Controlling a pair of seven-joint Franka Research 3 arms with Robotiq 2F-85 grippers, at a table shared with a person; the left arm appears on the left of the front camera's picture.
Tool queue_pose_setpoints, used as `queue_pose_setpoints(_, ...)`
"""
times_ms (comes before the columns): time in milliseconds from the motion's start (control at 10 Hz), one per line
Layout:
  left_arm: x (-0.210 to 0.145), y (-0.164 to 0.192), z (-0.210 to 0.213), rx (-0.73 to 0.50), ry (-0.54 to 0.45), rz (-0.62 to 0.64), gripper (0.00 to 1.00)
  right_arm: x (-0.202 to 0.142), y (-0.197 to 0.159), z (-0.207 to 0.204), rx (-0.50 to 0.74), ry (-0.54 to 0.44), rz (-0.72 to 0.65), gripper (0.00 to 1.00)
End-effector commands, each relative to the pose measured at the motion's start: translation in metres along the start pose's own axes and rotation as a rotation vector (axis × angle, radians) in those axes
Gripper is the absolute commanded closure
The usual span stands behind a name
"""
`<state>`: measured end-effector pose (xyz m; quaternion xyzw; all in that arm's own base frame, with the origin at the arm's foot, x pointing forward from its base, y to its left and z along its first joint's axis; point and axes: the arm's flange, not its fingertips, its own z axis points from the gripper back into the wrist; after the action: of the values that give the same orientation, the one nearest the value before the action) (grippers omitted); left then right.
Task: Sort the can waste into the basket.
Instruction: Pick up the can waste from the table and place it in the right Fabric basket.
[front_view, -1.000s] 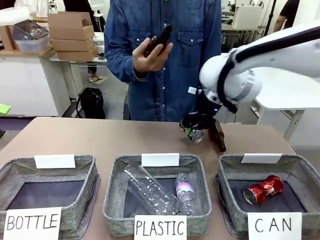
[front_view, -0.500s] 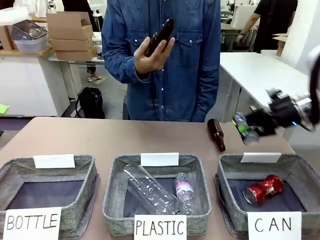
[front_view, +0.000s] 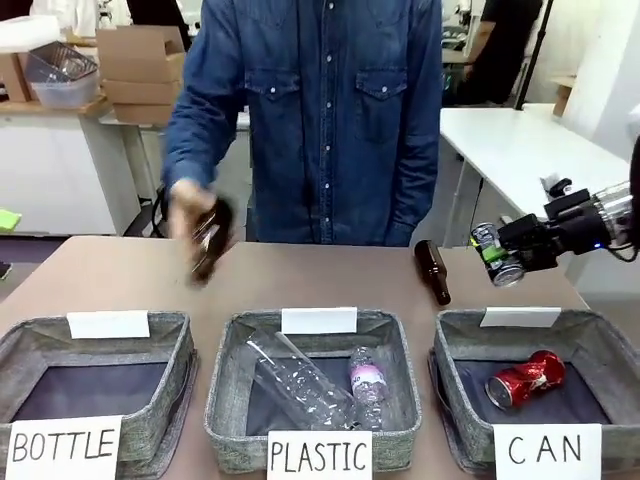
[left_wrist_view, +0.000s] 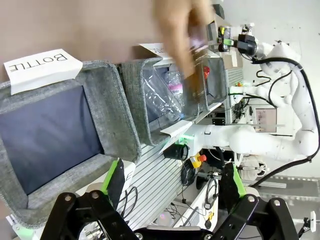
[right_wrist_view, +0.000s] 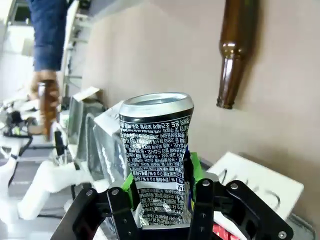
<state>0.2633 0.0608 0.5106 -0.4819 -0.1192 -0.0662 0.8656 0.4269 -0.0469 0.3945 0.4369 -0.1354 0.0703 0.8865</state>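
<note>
Front view, right pincer (front_view: 506, 260) clamped on silver can (front_view: 488, 241), left pincer (left_wrist_view: 174, 179) apart

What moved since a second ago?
The right gripper carried the silver can from the middle rightwards, toward the can basket. The person's hand lowered a brown bottle on the left. The red can, the lying bottle and the plastic bottles stayed put.

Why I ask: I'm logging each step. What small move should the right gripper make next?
Probably bring the right gripper, shut on the silver can, nearer and lower over the CAN basket. It hangs beyond the basket's far rim, above the table; the red can already lies inside.
</note>
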Motion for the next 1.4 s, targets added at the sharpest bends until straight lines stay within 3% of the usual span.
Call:
queue_pose_setpoints(0,-0.002,0.002,0.001,0.001,0.003,-0.018,0.0,-0.047,0.032,0.054,-0.002,0.257,0.327,0.58)
queue_pose_setpoints(100,-0.002,0.002,0.001,0.001,0.003,-0.018,0.0,-0.073,0.047,0.067,0.001,0.395,0.424,0.58)
queue_pose_setpoints(200,-0.002,0.002,0.001,0.001,0.003,-0.018,0.0,-0.096,0.059,0.071,-0.002,0.454,0.494,0.58)
queue_pose_setpoints(500,0.0,0.0,0.0,0.0,-0.001,0.0,0.0,-0.117,0.063,0.052,-0.086,0.501,0.596,0.58)
queue_pose_setpoints(600,-0.001,-0.01,0.058,0.048,0.003,0.016,0.0,-0.113,0.058,0.049,-0.059,0.493,0.554,0.58)
queue_pose_setpoints(700,-0.008,-0.012,0.124,0.209,-0.026,-0.007,0.0,-0.11,0.054,0.048,-0.03,0.489,0.542,0.58)
queue_pose_setpoints(900,-0.02,-0.012,0.199,0.312,-0.071,0.004,0.0,-0.105,0.053,0.04,-0.037,0.482,0.533,0.58)
queue_pose_setpoints(1100,-0.02,-0.009,0.179,0.308,0.012,-0.032,0.0,-0.102,0.052,0.037,-0.046,0.462,0.515,0.58)
queue_pose_setpoints(1200,-0.039,-0.018,0.208,0.327,-0.1,0.016,0.0,-0.102,0.051,0.037,-0.049,0.464,0.509,0.58)
queue_pose_setpoints(1300,-0.039,-0.018,0.208,0.327,-0.1,0.016,0.0,-0.101,0.051,0.038,-0.049,0.465,0.506,0.58)
